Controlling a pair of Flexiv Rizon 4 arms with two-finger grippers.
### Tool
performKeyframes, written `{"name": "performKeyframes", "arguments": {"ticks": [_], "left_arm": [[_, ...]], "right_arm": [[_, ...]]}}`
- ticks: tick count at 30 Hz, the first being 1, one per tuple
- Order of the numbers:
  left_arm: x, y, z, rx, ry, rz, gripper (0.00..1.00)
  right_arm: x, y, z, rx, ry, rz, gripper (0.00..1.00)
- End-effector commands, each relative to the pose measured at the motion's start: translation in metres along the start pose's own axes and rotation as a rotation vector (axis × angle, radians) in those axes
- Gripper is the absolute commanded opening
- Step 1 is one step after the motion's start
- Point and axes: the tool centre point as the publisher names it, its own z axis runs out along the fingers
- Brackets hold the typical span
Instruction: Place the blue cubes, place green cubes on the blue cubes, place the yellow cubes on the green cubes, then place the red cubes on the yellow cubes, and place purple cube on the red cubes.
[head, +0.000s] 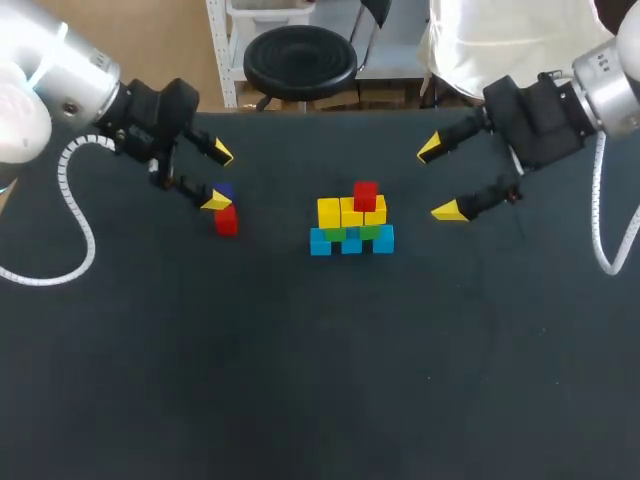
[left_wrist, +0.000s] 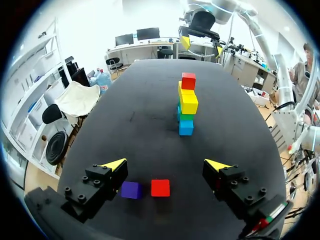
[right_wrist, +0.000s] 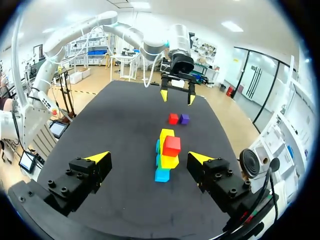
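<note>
1. Bench (head: 300, 400) surface, dark and matte, lies nearest the head camera and carries every cube.
2. Next, near the middle of the bench, stands the stack. Its bottom row is three blue cubes (head: 351, 243) set in a row with gaps between them.
3. Two green cubes (head: 370, 231) show on the blue row, mostly covered by the layer above them.
4. Three yellow cubes (head: 329, 212) form a row on the green ones.
5. One stacked red cube (head: 366, 194) sits upright on the yellow row, toward its right side. It is the highest piece of the stack.
6. Left of the stack and well apart from it, a loose red cube (head: 227, 219) rests directly on the bench.
7. Just beyond it is the purple cube (left_wrist: 131, 189), also on the bench. In the left wrist view the two lie side by side, near each other.
8. The left tool (head: 218, 177) is over this pair with its fingers spread wide and gripping nothing. In its wrist view both loose cubes lie between the fingers. The purple one is close to one finger, but I cannot tell whether they touch.
9. The right tool (head: 440, 180) is right of the stack and apart from it. Its fingers are spread wide and hold nothing, with the yellow tips pointing toward the stack. In its wrist view the stack is ahead, between the fingers.
10. Farthest back, the left arm (head: 60, 80) enters from the left corner and the right arm (head: 610, 80) from the right corner.
</note>
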Motion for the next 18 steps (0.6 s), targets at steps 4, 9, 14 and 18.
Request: {"name": "performKeyframes", "arguments": {"ticks": [4,9,14,18], "left_arm": [[0.002,0.003,0.016,0.007,0.04,0.033,1.0],[0.038,0.013,0.022,-0.011,0.078,-0.031,1.0],[0.057,0.014,0.024,-0.01,0.113,-0.049,1.0],[0.072,0.013,0.025,0.021,0.142,-0.069,1.0]], "right_arm": [[0.0,0.0,0.0,0.0,-0.002,-0.001,1.0],[0.0,0.0,0.0,0.0,-0.002,-0.001,1.0],[0.0,0.0,0.0,0.0,-0.002,-0.001,1.0],[0.0,0.0,0.0,0.0,-0.002,-0.001,1.0]]}}
